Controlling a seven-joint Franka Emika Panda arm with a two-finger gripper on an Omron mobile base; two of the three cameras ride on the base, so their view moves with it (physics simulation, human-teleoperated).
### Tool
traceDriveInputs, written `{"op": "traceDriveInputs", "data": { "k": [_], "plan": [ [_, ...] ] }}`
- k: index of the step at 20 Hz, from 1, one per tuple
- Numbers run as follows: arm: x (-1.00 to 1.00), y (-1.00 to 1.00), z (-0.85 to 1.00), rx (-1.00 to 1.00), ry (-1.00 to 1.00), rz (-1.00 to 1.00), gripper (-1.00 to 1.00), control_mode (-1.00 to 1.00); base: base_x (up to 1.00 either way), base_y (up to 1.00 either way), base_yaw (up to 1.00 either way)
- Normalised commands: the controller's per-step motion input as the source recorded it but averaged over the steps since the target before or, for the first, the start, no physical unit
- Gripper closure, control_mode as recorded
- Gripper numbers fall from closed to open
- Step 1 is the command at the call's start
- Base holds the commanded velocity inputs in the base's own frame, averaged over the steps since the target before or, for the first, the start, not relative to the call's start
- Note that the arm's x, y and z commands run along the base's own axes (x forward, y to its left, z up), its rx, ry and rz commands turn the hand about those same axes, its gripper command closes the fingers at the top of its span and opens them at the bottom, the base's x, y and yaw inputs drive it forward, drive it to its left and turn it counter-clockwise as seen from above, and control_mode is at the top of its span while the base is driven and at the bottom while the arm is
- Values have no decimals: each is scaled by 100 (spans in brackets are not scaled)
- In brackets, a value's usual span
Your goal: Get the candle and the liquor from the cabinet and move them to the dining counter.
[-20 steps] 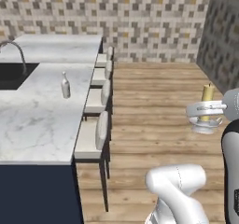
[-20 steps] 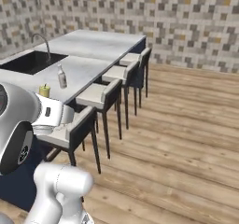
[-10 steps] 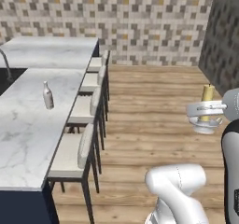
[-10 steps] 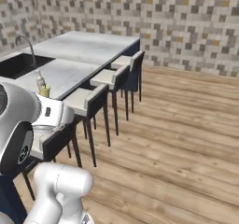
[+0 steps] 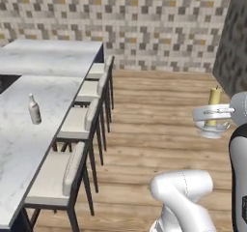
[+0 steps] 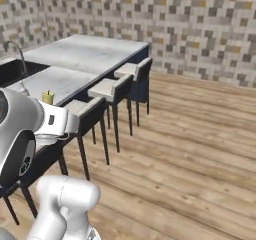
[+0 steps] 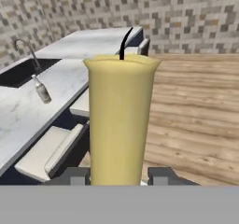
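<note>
Our base has driven along the dining counter (image 5: 29, 144), where the liquor (image 5: 34, 109) already stands, and our gripper (image 7: 119, 175), closed on the candle (image 7: 119, 125), could tip it if we swing fast.

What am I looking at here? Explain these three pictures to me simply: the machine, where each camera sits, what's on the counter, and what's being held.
It is a rendered kitchen with a white robot arm on a driving base. Two cameras ride on the base behind the arm, one to its left and one to its right. The third sits on the hand and looks along the gripper.

The gripper is shut on the candle, a pale-yellow cylinder with a dark wick, seen close up in the hand view and small at the right of the left base view.

The liquor, a small bottle, already stands on the dining counter, the white marble top with stools along its edge.
</note>
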Motion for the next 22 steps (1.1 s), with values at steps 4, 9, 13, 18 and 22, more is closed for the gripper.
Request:
{"op": "traceDriveInputs", "data": {
  "k": [4,9,13,18,22],
  "plan": [
    [0,0,0,0,0,0,100,100,47,-47,23],
    [0,0,0,0,0,0,100,100,48,-48,22],
    [0,0,0,0,0,0,100,100,51,-52,14],
    [0,0,0,0,0,0,100,100,52,-47,21],
    [0,0,0,0,0,0,100,100,51,-35,40]
  ]
}}
